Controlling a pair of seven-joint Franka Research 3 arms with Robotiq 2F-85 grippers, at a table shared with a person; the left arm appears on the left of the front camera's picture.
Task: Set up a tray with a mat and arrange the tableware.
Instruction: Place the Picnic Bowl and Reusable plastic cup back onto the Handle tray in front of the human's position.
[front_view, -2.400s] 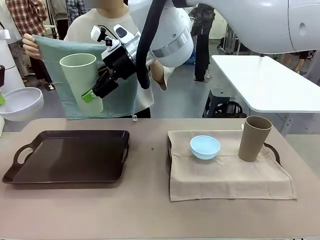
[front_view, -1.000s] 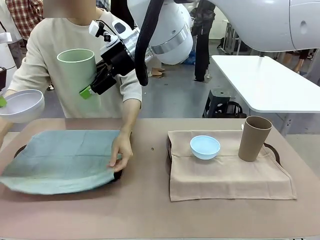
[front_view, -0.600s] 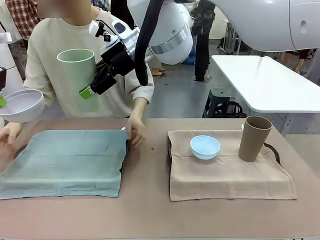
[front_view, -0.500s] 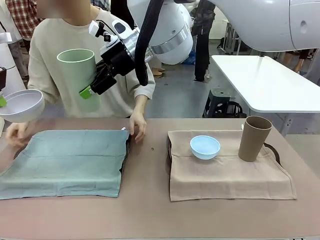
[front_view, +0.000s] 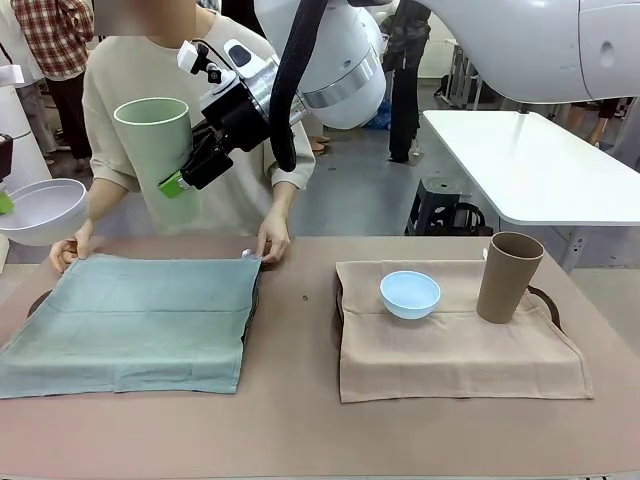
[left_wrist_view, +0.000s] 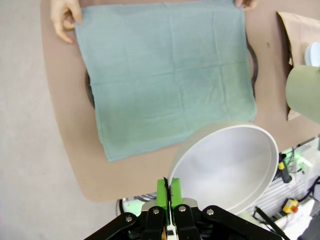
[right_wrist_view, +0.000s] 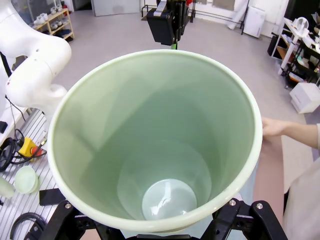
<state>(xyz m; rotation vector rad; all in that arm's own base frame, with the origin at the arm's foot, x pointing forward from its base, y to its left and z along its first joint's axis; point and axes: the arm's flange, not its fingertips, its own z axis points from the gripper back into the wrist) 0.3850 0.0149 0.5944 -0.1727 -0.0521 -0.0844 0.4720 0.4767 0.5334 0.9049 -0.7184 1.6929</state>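
Smoothing the green mat (front_view: 130, 325) over the tray at the tabletop's left end, the person's hands (front_view: 272, 243) hold its far corners. The left gripper (left_wrist_view: 169, 187) pinches the white bowl (left_wrist_view: 225, 170); the right gripper (front_view: 182, 183) holds the light green tumbler (front_view: 160, 150), both up high. Next, I think, they come down onto the mat.

Teal mat (front_view: 135, 320), beige mat (front_view: 455, 345), light green tumbler (front_view: 160, 150), pale blue bowl (front_view: 410, 294).

I am seeing the green mat (front_view: 130, 322), held up behind the table before, now lying spread over the left tray (front_view: 38, 301), hiding all but its handle edges. The person's hands (front_view: 272, 243) are now pinching its two far corners, having moved from smoothing the cloth.
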